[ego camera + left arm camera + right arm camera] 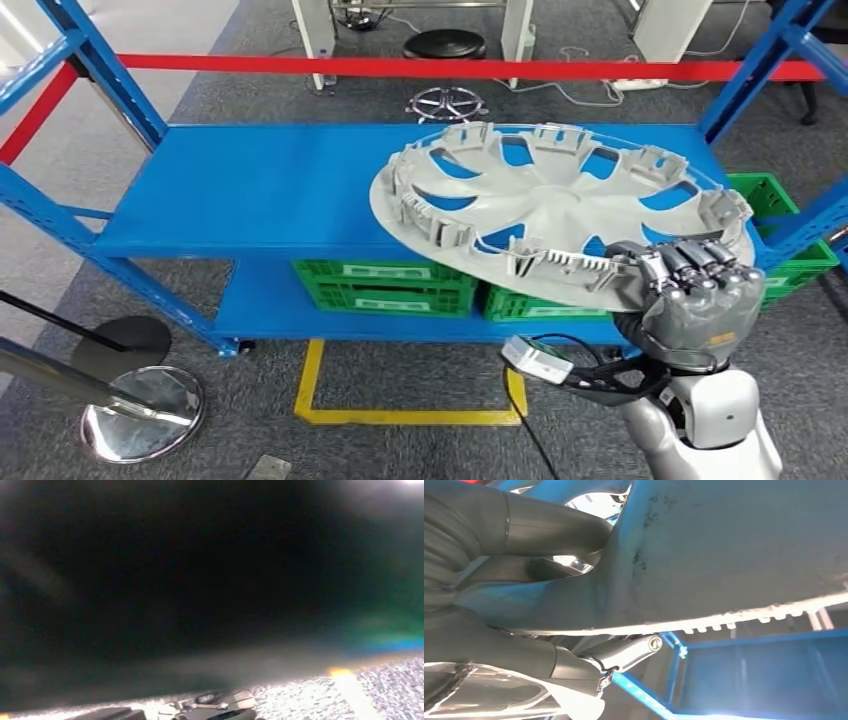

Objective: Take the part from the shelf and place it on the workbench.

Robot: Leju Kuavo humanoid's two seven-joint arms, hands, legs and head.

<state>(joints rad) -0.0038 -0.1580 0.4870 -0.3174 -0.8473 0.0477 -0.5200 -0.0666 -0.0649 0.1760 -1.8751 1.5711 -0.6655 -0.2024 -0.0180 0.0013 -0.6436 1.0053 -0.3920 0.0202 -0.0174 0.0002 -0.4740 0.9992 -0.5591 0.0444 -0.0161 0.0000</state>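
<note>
The large round grey plastic wheel cover point(560, 215) sits over the right half of the upper deck of the blue steel shelf point(250, 190), with its ribbed inner face and clip tabs turned upward. Being round, it has no long axis; its disc is tilted, the far edge over the shelf deck and the near right edge projecting past the shelf's front lip. Whether the far edge touches the deck cannot be told.

The right hand point(695, 290) grips the cover at that near right rim. In the head view its dark fingers point(700, 262) curl over the top of the rim, with the grey back of the hand below and facing the camera. The silver right forearm rises from the lower right, wrist bent up toward the cover, a black cable looped beside it. In the right wrist view the grey thumb point(549, 527) presses on the smooth outer face of the wheel cover point(734, 545), so the rim is pinched between thumb and fingers.

The left wrist view is dark and blurred, with a strip of speckled carpet; the left hand's state cannot be told.

Green plastic crates point(385, 285) stand on the lower shelf. Red barrier tape point(400, 67) runs behind the shelf, yellow floor tape point(400, 415) lies before it, and a chrome stanchion base point(140, 410) stands at the lower left
</note>
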